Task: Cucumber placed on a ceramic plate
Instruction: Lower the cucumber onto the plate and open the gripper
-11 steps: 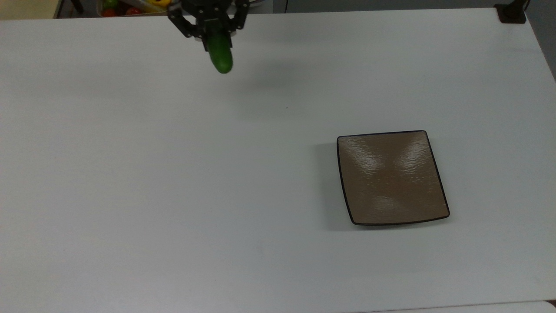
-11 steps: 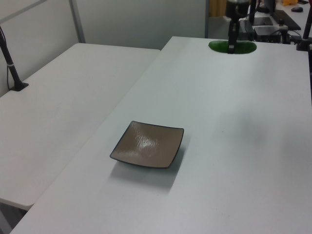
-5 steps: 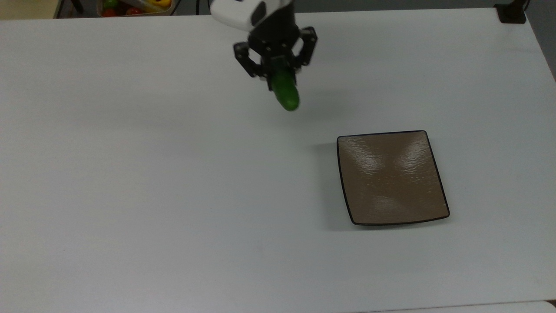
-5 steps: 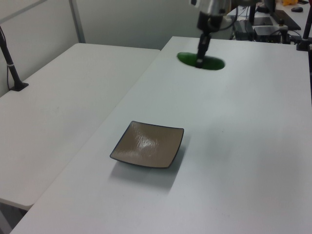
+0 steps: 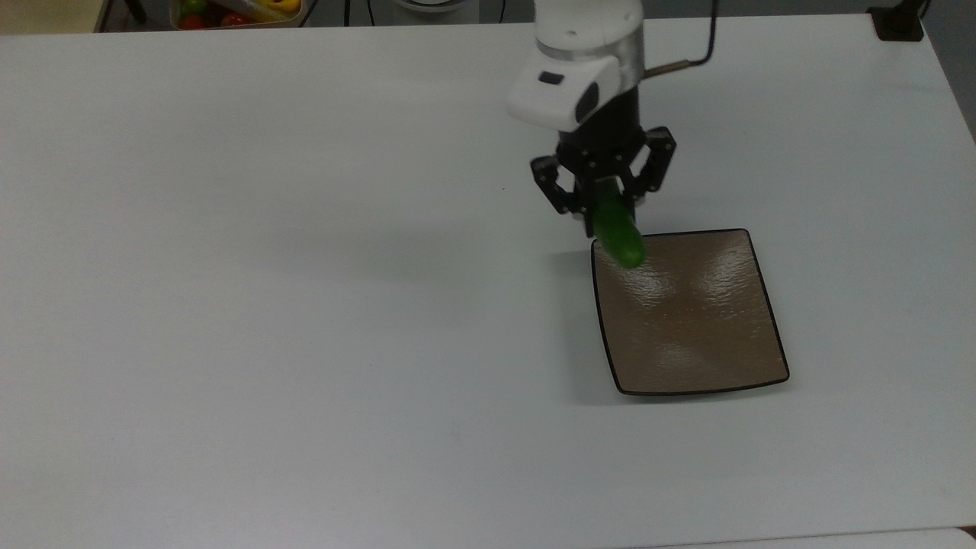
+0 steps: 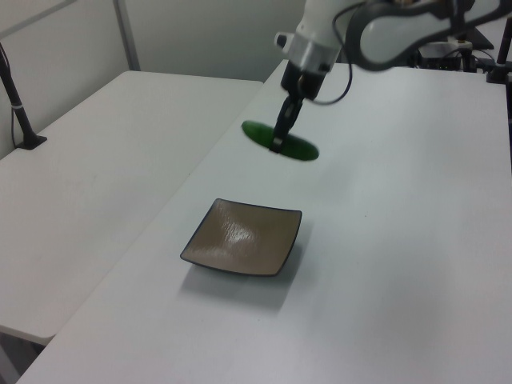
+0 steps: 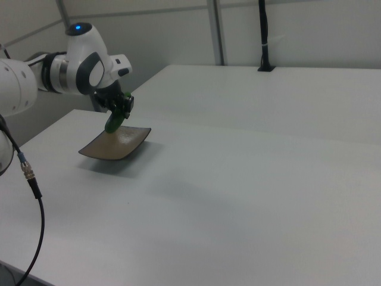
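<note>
The cucumber (image 5: 619, 235) is lying crosswise, somewhat tilted, in the gripper (image 5: 608, 200), whose fingers are pinching it near its middle, and in the top view one tip is showing over the far left corner of the ceramic plate (image 5: 732, 358), apparently in the air above it. It is looking light, stiff and smooth-skinned, so it is probably prone to slipping or swinging when held by one end; this mid-length hold should be steadier. Beyond, the white table (image 5: 229, 305) is stretching away.
</note>
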Available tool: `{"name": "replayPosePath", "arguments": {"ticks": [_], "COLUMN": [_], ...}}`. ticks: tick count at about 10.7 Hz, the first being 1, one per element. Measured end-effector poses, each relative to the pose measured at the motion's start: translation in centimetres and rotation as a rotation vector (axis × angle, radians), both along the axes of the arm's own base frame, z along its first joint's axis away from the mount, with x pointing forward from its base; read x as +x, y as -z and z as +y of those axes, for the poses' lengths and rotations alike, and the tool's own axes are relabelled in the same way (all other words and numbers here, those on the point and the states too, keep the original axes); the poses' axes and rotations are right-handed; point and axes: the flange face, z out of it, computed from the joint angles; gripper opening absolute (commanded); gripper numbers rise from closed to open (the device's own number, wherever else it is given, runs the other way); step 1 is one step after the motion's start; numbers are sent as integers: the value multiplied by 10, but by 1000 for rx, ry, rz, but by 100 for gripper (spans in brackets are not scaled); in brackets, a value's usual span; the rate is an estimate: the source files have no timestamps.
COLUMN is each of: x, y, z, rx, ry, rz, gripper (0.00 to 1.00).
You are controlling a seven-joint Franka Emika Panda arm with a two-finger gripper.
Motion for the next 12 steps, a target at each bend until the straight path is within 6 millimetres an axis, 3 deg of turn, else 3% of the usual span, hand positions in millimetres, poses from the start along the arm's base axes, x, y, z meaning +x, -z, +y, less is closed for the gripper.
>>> {"name": "replayPosePath", "arguments": {"ticks": [5, 7, 8, 9, 10, 12], "x": [7, 9, 10, 12, 14, 15], "y": [73, 101, 115, 128, 138, 144], "z": [67, 82, 86, 87, 87, 88], "rx": [60, 74, 79, 84, 86, 89], "ry": [-10, -17, -17, -14, -11, -10], "rz": [-69, -100, -110, -121, -127, -133], "gripper": [12, 19, 25, 41, 49, 69]}}
